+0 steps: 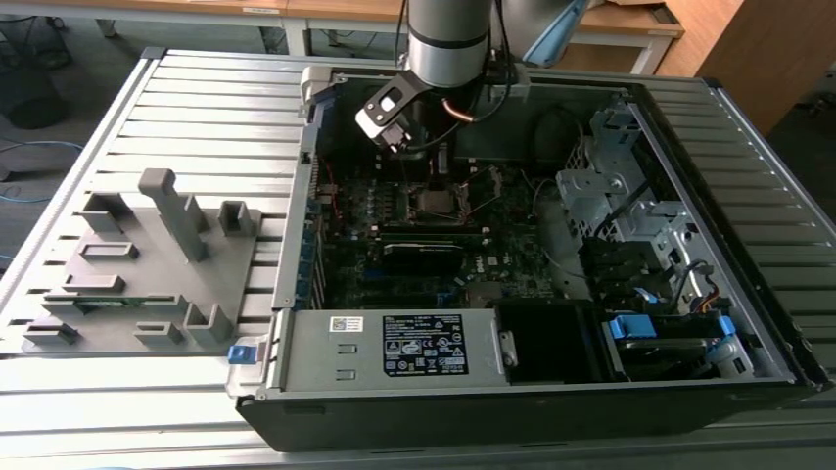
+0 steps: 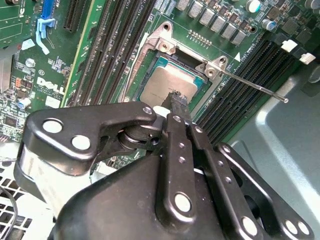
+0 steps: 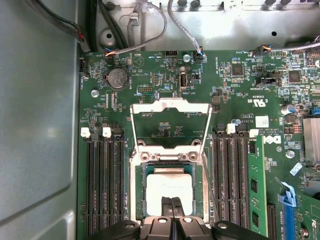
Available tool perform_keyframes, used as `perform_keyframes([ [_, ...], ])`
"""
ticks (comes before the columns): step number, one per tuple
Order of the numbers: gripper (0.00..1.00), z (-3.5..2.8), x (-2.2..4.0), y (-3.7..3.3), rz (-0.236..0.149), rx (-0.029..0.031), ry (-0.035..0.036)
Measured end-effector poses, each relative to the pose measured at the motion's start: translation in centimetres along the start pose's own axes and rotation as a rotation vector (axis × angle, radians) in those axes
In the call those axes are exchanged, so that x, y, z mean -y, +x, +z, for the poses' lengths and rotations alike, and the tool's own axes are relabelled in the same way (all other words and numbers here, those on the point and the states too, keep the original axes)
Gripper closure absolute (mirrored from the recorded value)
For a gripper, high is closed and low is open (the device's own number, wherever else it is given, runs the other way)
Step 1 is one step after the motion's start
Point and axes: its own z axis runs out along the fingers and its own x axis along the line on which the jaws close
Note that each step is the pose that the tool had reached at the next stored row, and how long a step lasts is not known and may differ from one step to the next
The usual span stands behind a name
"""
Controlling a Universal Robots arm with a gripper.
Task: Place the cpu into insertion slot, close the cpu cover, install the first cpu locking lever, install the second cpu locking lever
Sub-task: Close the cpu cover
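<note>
The cpu (image 3: 169, 187), a dull grey square chip, lies flat in the insertion slot (image 3: 139, 192), also seen as the cpu (image 2: 162, 84) in the second wrist view. The cpu cover (image 3: 170, 106), a thin silvery frame, is swung open and lies back beyond the socket. A thin wire locking lever (image 2: 255, 86) sticks out free beside the socket. My gripper (image 3: 172, 206) is shut with nothing between its fingers, tips over the chip's near edge; whether they touch it I cannot tell. In the exterior view the gripper (image 1: 407, 145) hangs just above the insertion slot (image 1: 437, 202).
Long black memory slots (image 3: 105, 185) flank the socket on both sides. Cables (image 3: 150, 20) hang at the board's far edge, and the grey case wall (image 3: 40, 125) stands close. A power supply (image 1: 392, 348) and drive cage (image 1: 614, 196) fill the case. A grey fixture (image 1: 144, 264) sits at the exterior view's left.
</note>
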Motion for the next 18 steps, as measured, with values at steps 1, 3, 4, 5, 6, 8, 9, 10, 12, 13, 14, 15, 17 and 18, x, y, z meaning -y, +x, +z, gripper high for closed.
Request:
perform_keyframes([
  [1,0.89,-0.02,0.0,0.0,0.0,0.0001,0.0001],
  [3,0.89,-0.05,0.0,0.0,0.0,0.0,0.0],
  [4,0.89,-0.06,0.0,0.01,0.0,0.0,0.0001],
  [5,0.89,-0.06,0.0,0.01,0.0,0.0,0.0],
  [6,0.89,-0.07,-0.01,0.02,0.0,0.0,0.0],
  [8,0.89,-0.14,-0.01,0.01,0.0,0.0002,0.0001],
  [9,0.89,-0.17,-0.01,0.01,0.0,0.0001,0.0],
  [10,0.89,-0.21,-0.01,0.02,0.0,0.0,0.0],
  [12,0.89,-0.21,-0.01,0.02,0.0,-0.0002,-0.0001],
  [13,0.89,-0.22,-0.01,0.02,0.0,-0.0001,0.0],
  [14,0.89,-0.23,-0.01,0.02,0.0,0.0,0.0],
  [15,0.89,-0.23,-0.01,0.02,0.0,0.0,0.0001],
  [17,0.89,-0.25,-0.01,0.02,0.0,0.0001,0.0001],
  [18,0.89,-0.32,-0.02,0.01,0.0,0.0006,0.0004],
])
